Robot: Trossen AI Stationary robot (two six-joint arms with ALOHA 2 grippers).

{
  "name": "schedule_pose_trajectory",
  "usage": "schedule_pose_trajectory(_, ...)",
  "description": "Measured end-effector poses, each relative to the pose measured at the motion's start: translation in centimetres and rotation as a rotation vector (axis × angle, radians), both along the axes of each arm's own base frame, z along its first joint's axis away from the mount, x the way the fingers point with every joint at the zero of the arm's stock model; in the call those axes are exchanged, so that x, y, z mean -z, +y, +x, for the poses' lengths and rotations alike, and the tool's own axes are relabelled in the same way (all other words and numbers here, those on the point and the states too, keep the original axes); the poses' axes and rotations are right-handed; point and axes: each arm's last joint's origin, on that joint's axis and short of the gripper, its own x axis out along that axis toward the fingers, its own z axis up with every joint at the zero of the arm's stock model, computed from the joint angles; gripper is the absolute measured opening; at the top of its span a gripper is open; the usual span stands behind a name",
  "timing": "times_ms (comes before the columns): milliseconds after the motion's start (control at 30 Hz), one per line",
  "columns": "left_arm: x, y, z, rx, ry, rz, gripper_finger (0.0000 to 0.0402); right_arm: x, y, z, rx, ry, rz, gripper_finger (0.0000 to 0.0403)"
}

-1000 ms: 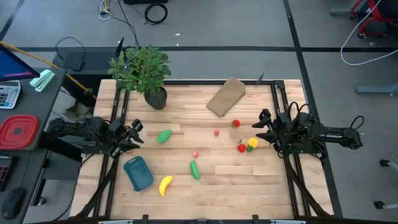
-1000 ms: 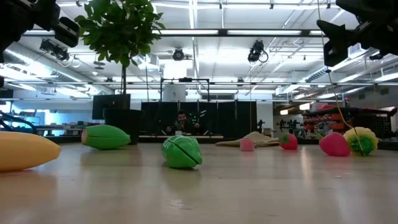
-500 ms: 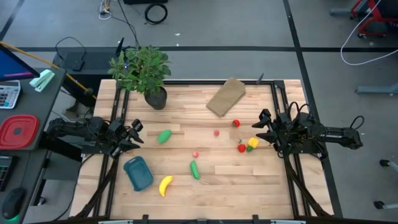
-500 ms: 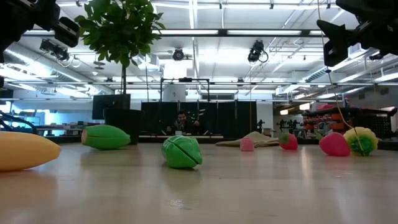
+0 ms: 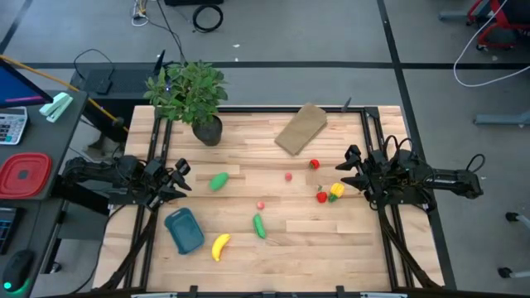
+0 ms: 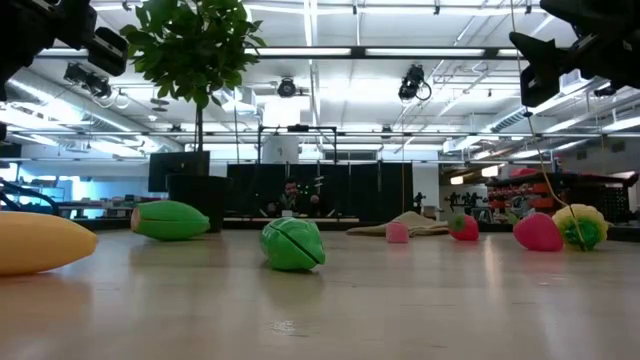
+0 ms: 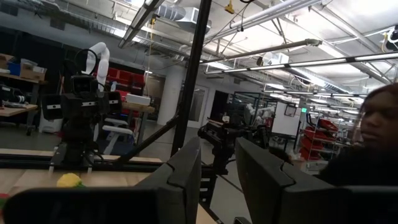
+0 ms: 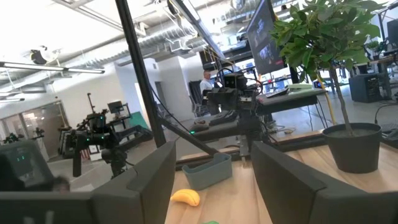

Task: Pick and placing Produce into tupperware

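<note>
The blue tupperware tub (image 5: 184,230) sits on its base near the table's left near part, and shows in the right wrist view as a blue tub (image 8: 207,171). The yellow banana (image 5: 220,247) lies just right of it. Two green pieces (image 5: 219,181) (image 5: 259,225) and small red pieces (image 5: 260,205) (image 5: 314,164) lie mid-table. A red piece (image 5: 321,196) and a yellow piece (image 5: 336,190) lie together near my right gripper (image 5: 348,170). My left gripper (image 5: 178,178) hovers at the left edge, above the tub's far side. Both are open and hold nothing.
A potted leafy plant (image 5: 189,95) stands at the far left corner. A tan flat block (image 5: 301,128) lies at the far middle. A red container (image 5: 23,175) sits on a side desk, off the table. A person (image 7: 373,143) shows beyond the table in the left wrist view.
</note>
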Motion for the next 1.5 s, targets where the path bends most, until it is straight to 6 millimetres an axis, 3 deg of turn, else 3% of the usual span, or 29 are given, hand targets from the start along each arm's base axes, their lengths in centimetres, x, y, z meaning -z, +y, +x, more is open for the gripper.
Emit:
schedule_pose_trajectory(333,0.0,0.0,0.0,-0.004,-0.001,-0.002,0.0107,-0.1,-0.2,0.0,0.06,-0.006,0.043,0.022)
schedule_pose_trajectory(533,-0.1,0.5,0.1,-0.152,0.001,-0.063,0.0107,-0.4,-0.6,-0.1,0.178,-0.04,0.133,0.022)
schedule_pose_trajectory(967,-0.8,0.8,-0.1,-0.253,-0.057,-0.026,0.0107,-1.1,-1.0,-0.4,0.322,-0.13,0.154,0.022)
schedule_pose_trajectory(1100,-5.0,1.4,-1.5,-0.372,-0.097,-0.007,0.0107,-2.6,-1.0,-0.9,0.351,-0.227,0.113,0.022)
schedule_pose_trajectory(1267,-10.0,1.8,-2.7,-0.435,0.213,0.061,0.0109,-5.9,-0.8,-0.7,0.332,-0.177,0.002,0.022)
schedule_pose_trajectory(1500,-15.7,2.1,0.2,-0.604,0.593,0.205,0.0157,-11.1,-1.2,3.0,0.344,-0.016,-0.131,0.022)
